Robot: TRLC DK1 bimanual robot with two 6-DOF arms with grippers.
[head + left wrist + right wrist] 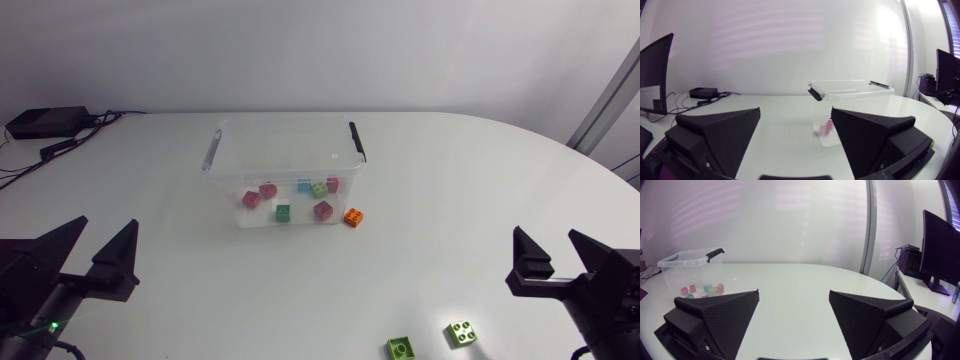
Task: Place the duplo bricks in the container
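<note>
A clear plastic container (285,150) with black handles stands at the table's middle, with several duplo bricks in pink, green and blue inside. An orange brick (353,216) lies on the table just outside its front right corner. Two green bricks (401,347) (461,333) lie near the front edge, close to my right gripper (547,238), which is open and empty. At the front left my left gripper (105,228) is also open and empty. In the left wrist view the container (852,92) is ahead of the right finger. In the right wrist view the container (690,262) is far ahead, beyond the left finger.
A black box (45,122) with cables sits at the table's back left corner. White tabletop (460,190) stretches between both grippers and the container.
</note>
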